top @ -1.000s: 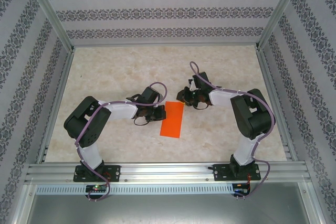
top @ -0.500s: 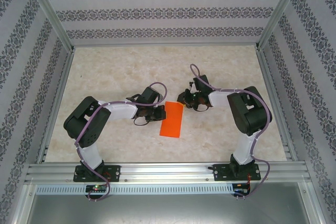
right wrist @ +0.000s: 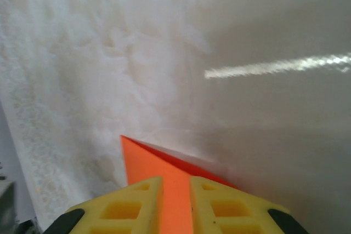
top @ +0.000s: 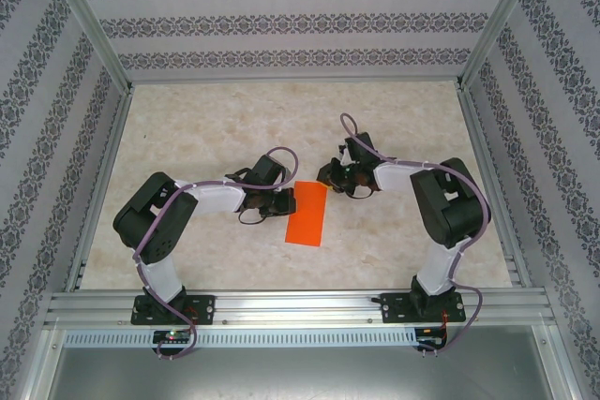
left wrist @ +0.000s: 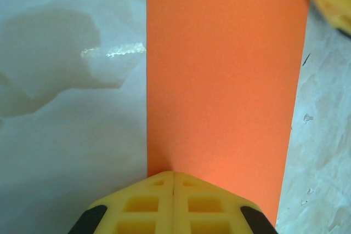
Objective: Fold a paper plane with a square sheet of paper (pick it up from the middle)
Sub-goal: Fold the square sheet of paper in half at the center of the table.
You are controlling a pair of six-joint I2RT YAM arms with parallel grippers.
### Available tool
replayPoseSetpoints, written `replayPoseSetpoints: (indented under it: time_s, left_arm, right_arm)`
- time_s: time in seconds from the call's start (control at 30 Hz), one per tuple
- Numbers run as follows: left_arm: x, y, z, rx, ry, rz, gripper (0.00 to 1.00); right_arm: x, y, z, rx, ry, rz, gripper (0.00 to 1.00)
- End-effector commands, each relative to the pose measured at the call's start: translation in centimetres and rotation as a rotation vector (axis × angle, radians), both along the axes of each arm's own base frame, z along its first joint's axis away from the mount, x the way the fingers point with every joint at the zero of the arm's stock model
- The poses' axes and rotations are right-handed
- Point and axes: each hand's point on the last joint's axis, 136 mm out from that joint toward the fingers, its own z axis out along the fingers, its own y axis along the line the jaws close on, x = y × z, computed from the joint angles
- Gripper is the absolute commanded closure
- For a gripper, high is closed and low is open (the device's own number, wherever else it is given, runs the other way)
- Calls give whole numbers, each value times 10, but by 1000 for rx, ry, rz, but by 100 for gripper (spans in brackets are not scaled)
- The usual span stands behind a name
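Two arms share a pale marbled counter (top: 216,128), which I watch from the overhead camera, with patterned wall panels (top: 300,21) closing it in at 9, 12 and 3 o'clock. The left arm (top: 155,217) rises from its base at 7 o'clock and bends inward toward the middle. The right arm (top: 450,203) rises from 5 o'clock and does the same.

Between them lies the orange sheet of paper (top: 307,213), flat on the counter just toward 6 o'clock of its centre. I see it as a narrow upright rectangle, its long sides running roughly from 12 to 6 o'clock.

The left pincer (top: 286,201) sits at the sheet's 9 o'clock edge. In its wrist view the left pincer (left wrist: 174,175) has its yellow tips pressed together with no gap, resting over the near edge of the sheet (left wrist: 219,80). I cannot tell whether any paper is caught between them.

The right pincer (top: 328,178) meets the sheet's 1 o'clock corner. In its wrist view the right pincer (right wrist: 175,182) is partly open, with a raised corner of the sheet (right wrist: 142,160) showing in the gap but not clamped. One yellow fingertip (left wrist: 332,1) of it shows at 1 o'clock in the left wrist view.
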Motion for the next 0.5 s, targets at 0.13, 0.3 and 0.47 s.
replayPoseSetpoints:
  time_s: [0.13,0.3,0.47]
  left_arm:
    - [-30,30,-30,153,97,-9,100]
    - [-30,29,-31,147,100,-9,100]
    - [-28,27,-29,134,96,-3,100]
  right_arm:
    - [2,-2,0,-36,-41,-20,80]
    - [-4,8,49,-2,-103,28,79]
    - [-32,13,56,2,-99,44,79]
